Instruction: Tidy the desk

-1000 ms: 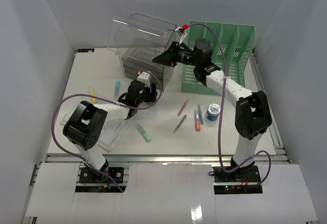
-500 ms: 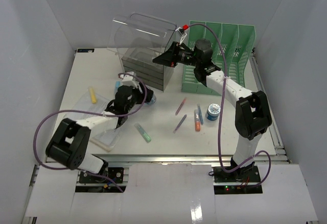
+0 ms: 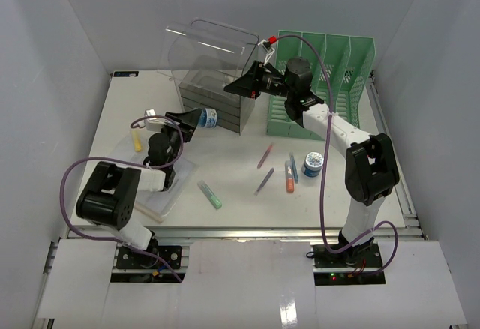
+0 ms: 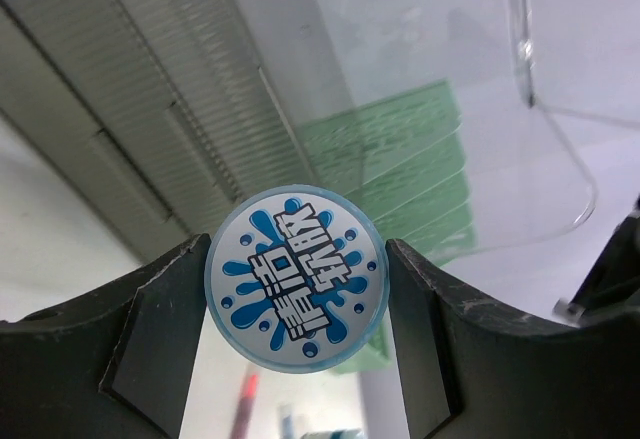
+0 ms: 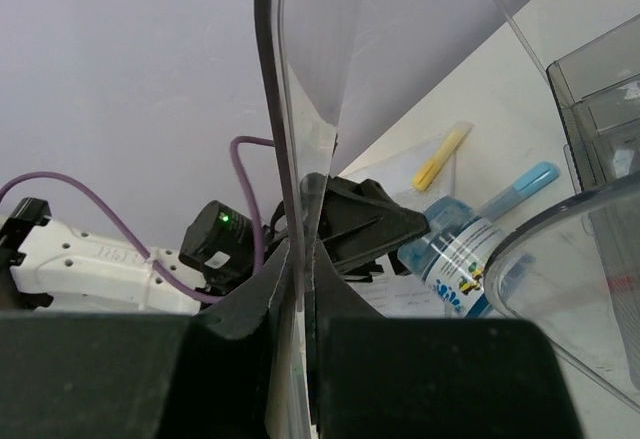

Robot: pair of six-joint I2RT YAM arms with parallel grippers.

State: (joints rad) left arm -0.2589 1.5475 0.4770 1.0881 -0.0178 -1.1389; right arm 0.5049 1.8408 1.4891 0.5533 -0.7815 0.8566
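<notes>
White desk (image 3: 236, 165), left claw (image 3: 197, 117) gripping blue jar (image 4: 297, 291), right claw (image 5: 298, 269) pinching lid (image 3: 211, 47)

Left arm (image 3: 154, 165) swung off the open counter (image 3: 240, 194) in front of the grey plastic drawer box with clear lid (image 3: 214, 103) to its left-front corner. Left fingers (image 4: 150, 329) rose, now clamp small round blue-and-white jar (image 3: 208, 118) sideways, just beside the box's drawers.

On desk (image 3: 240, 194), file rack (image 3: 330, 82) stands right of drawer box (image 3: 214, 103), pens (image 3: 289, 181) before.
</notes>
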